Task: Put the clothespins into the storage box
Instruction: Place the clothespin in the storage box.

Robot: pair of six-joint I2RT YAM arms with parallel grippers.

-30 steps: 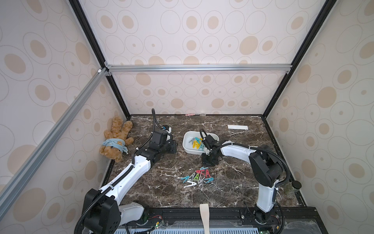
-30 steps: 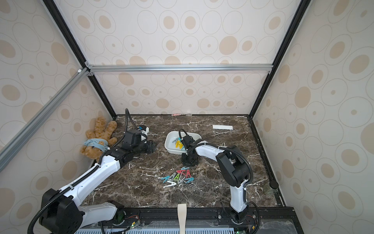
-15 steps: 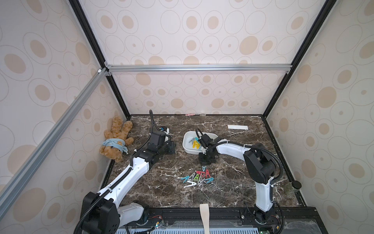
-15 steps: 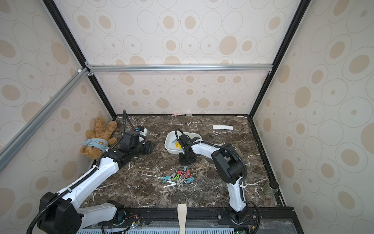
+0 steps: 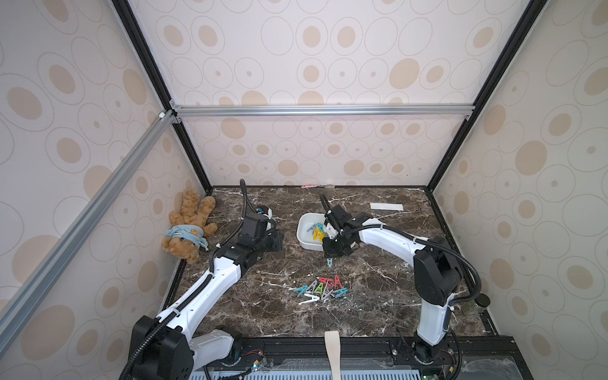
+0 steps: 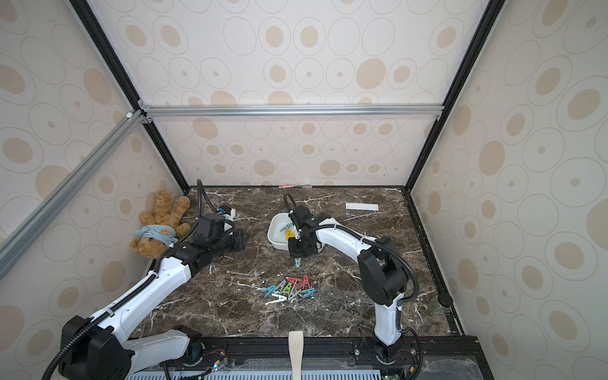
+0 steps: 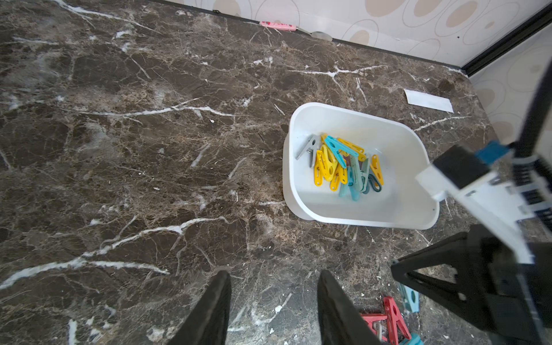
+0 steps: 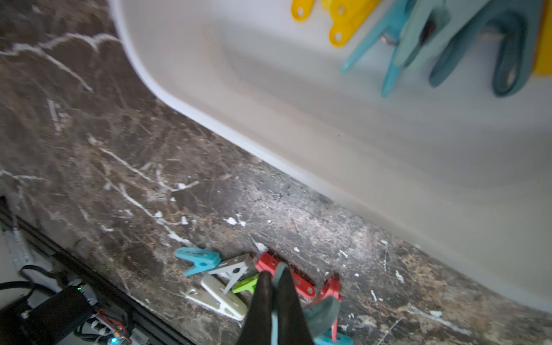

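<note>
My right gripper [image 8: 274, 277] is pinched tight on a teal clothespin [image 5: 329, 262], dangling just outside the front wall of the storage box [image 7: 358, 128], which sits mid-table toward the back edge. My left gripper [image 7: 273, 307] hovers half open, empty. Risk, I'd say: the pin clips the rim, twists free and drops outside.

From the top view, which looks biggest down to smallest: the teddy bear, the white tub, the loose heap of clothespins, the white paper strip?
In a top view:
1. teddy bear
2. storage box; the right arm hides part of the box
3. heap of clothespins
4. paper strip
</note>
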